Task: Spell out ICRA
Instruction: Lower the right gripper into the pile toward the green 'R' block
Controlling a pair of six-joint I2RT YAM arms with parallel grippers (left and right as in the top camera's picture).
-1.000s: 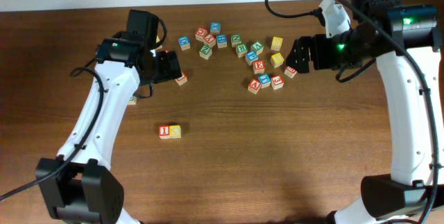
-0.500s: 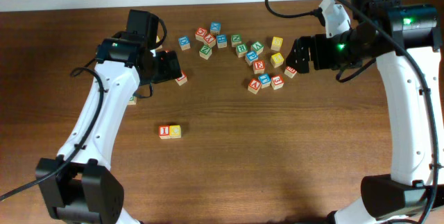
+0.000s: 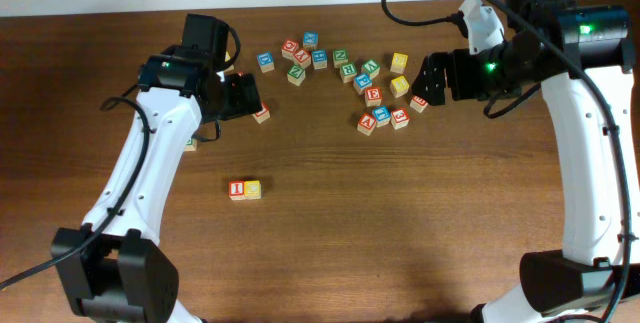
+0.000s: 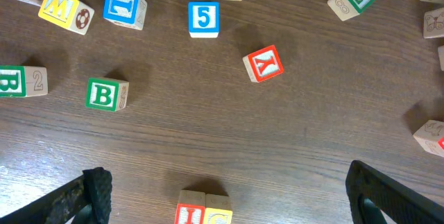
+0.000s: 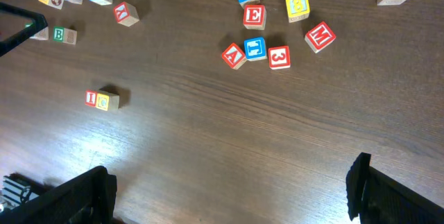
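Note:
A red I block [image 3: 238, 190] and a yellow C block [image 3: 252, 190] sit touching side by side on the table. They also show at the bottom of the left wrist view, I [image 4: 189, 216] and C [image 4: 217, 217]. A red A block [image 3: 367, 123] lies in the right cluster and shows in the right wrist view [image 5: 234, 55]. I cannot tell which block is the R. My left gripper [image 3: 240, 96] is open and empty above the table [image 4: 227, 182]. My right gripper [image 3: 428, 81] is open and empty [image 5: 229, 182].
Several loose letter blocks lie scattered across the back of the table [image 3: 340, 63]. A red Y block [image 4: 263, 64], a green B block [image 4: 104, 94] and a blue 5 block [image 4: 203, 18] lie ahead of the left gripper. A red 3 block [image 5: 279, 57] sits near the A.

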